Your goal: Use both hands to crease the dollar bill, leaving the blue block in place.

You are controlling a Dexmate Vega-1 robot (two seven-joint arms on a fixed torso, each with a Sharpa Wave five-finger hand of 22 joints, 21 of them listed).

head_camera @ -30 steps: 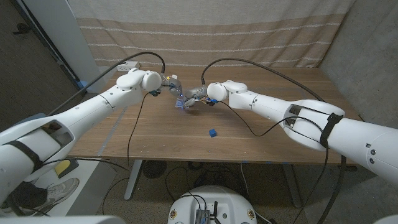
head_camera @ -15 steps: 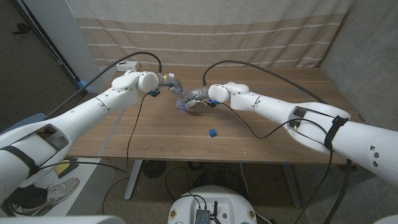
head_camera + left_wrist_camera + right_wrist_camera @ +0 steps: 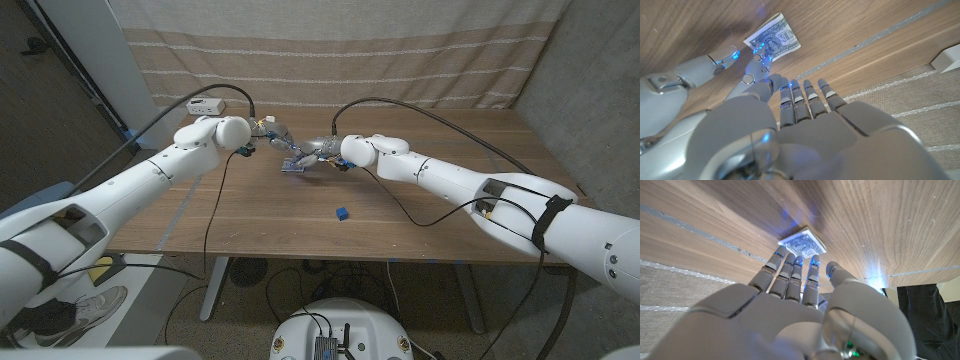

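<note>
The dollar bill (image 3: 295, 167) lies folded small on the wooden table (image 3: 430, 215), between my two hands. My right hand (image 3: 320, 150) reaches over it from the right, fingers straight and side by side, fingertips (image 3: 796, 260) just over the bill (image 3: 802, 242). My left hand (image 3: 275, 134) hovers just behind and left of the bill with its fingers (image 3: 805, 95) stretched out and nothing in them. In the left wrist view the bill (image 3: 773, 38) shows a sharp folded edge, with the right hand's fingertips (image 3: 759, 54) over its corner. The blue block (image 3: 342, 213) sits apart, nearer the front edge.
A white box (image 3: 205, 105) with a cable stands at the table's back left, also seen as the white box (image 3: 947, 57). Black cables (image 3: 400, 105) arc over the back of the table. A striped cloth (image 3: 330, 50) hangs behind.
The bill is still lying low on the table. My left hand has barely moved. My right hand has risen slightly.
</note>
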